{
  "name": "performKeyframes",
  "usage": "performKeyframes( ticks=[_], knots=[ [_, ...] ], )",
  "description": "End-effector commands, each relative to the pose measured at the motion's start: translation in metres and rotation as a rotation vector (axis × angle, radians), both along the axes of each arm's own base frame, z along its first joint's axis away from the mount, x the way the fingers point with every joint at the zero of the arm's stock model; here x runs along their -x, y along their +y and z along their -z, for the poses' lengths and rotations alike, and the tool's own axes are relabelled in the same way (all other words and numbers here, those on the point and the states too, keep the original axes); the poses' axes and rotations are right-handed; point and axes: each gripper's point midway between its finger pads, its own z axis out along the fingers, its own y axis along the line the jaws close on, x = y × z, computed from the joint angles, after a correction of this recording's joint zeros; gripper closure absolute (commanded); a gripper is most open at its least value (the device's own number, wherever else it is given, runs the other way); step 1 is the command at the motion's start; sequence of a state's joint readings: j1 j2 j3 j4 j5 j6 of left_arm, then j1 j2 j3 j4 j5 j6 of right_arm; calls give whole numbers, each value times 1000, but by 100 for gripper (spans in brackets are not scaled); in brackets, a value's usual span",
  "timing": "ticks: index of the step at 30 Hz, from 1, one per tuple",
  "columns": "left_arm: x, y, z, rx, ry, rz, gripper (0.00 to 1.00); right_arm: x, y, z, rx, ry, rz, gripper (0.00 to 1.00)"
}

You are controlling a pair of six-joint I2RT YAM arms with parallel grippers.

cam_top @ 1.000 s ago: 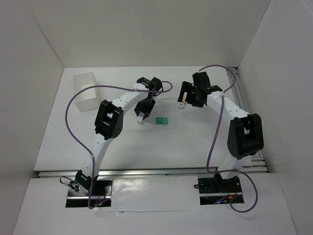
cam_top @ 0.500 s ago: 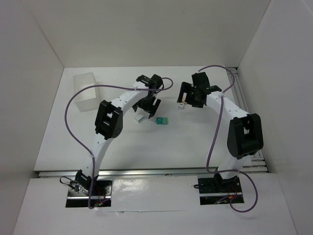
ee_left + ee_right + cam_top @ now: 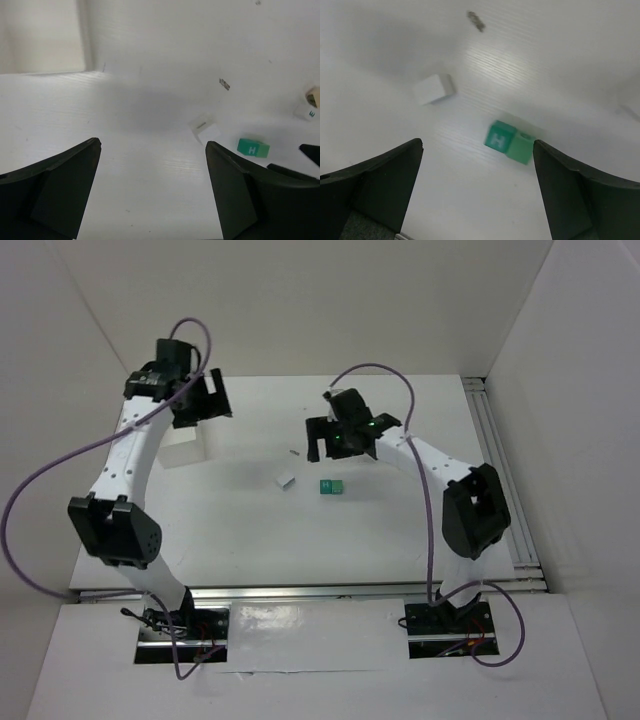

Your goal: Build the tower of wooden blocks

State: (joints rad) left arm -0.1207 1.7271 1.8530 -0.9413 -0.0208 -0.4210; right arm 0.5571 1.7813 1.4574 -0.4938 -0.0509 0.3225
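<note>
Left wrist: tan cylinder [image 3: 314,96] cut by right edge

The left gripper [image 3: 203,405] is being carried well away from the middle of the table, out to the far left corner beside the translucent tray [image 3: 180,450], with its jaws spread wide. The white block [image 3: 284,480], earlier crowded by that gripper's fingers, is being left bare on the table, just left of the teal cube [image 3: 330,486]. The right gripper [image 3: 335,443] is being swung leftward (its arm is now crossing the spot where a small pale block was showing) and brought nearer those two blocks.
</note>
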Motion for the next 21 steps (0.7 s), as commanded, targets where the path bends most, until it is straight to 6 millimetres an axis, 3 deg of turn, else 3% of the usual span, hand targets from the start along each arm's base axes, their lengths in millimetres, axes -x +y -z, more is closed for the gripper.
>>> performKeyframes(
  ticks=[1, 2, 3, 6, 8, 9, 10, 12, 17, 21],
  knots=[
    [5, 18, -7, 139, -43, -94, 1, 4, 49, -2, 56, -50, -161, 2],
    [10, 24, -2, 154, -35, -117, 1, 5, 58, 15, 93, -29, -185, 0],
    [17, 28, -12, 170, -66, -130, 1, 7, 78, 8, 90, -53, -229, 0],
    [27, 40, -18, 178, -96, -157, 1, 9, 103, 25, 149, -45, -292, 0],
    [28, 44, -21, 171, -113, -157, 1, 9, 111, 33, 172, -41, -313, 0],
    [29, 44, -17, 171, -102, -158, 1, 7, 113, 46, 185, -24, -315, 0],
    [30, 44, -12, 170, -90, -159, 1, 8, 121, 43, 186, -33, -333, 0],
    [33, 44, -12, 163, -93, -151, 1, 5, 122, 58, 228, -25, -322, 0],
    [38, 43, -4, 169, -72, -146, 1, 3, 125, 69, 284, -31, -317, 0],
    [40, 43, 1, 169, -70, -146, 1, 5, 125, 79, 290, -13, -325, 7]
  ],
)
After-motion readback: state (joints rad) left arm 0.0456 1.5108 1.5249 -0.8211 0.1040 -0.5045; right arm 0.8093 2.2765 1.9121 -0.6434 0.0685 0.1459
